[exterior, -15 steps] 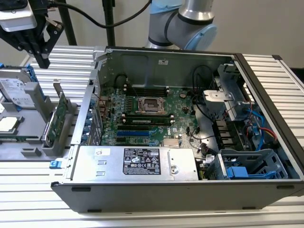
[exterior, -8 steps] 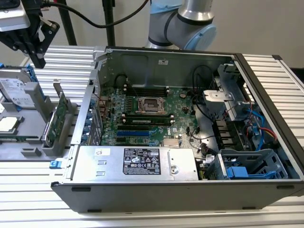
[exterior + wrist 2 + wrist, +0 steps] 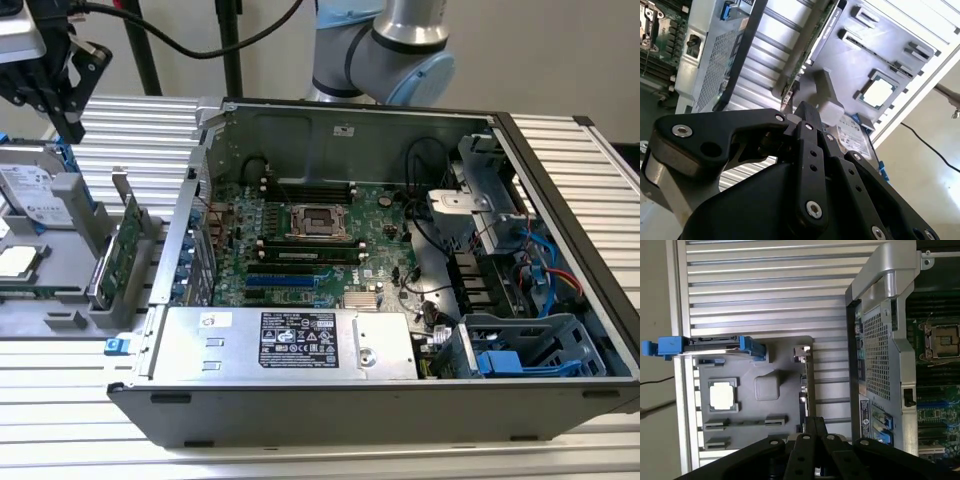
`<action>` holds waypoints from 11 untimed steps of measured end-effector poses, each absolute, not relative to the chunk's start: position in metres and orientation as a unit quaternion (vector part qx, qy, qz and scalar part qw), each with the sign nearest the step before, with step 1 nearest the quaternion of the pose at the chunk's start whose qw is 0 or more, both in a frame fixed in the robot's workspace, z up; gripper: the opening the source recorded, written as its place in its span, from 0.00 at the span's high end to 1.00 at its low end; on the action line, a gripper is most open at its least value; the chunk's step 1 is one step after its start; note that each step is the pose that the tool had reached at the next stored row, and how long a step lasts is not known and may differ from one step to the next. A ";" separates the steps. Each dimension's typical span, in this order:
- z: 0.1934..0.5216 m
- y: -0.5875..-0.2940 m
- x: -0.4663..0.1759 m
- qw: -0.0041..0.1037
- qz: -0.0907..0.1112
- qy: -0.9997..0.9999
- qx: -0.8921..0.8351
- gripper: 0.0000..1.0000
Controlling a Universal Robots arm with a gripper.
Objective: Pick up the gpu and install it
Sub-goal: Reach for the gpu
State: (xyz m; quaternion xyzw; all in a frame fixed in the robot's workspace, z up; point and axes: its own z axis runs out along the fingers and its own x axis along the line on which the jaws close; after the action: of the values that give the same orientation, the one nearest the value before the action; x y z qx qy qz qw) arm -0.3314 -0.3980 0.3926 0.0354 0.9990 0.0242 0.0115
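Observation:
The gpu [image 3: 117, 250] stands on edge in a slot of the grey holder tray [image 3: 60, 320], at the exterior view's left beside the open computer case [image 3: 330, 400]. It is a thin green card with a silver bracket end. Both wrist views show it edge-on, as the gpu [image 3: 807, 47] and the gpu [image 3: 808, 385]. My black gripper [image 3: 68, 115] hangs well above the tray, its fingers together with nothing between them. The gripper [image 3: 800, 112] points down toward the tray without touching it. The gripper [image 3: 812, 426] lines up with the card's edge.
A silver hard drive [image 3: 35, 195] and a square processor chip [image 3: 15, 262] share the tray. Inside the case lie the green motherboard [image 3: 300, 240], a power supply box [image 3: 290, 345] and drive cages [image 3: 520, 345]. The ribbed aluminium table [image 3: 140, 130] lies underneath.

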 end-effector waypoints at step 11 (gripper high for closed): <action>0.393 -0.398 -0.344 0.012 0.024 0.999 0.035 1.00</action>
State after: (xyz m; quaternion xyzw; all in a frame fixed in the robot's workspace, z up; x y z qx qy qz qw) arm -0.3444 -0.3980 0.3926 0.0354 0.9990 0.0242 0.0115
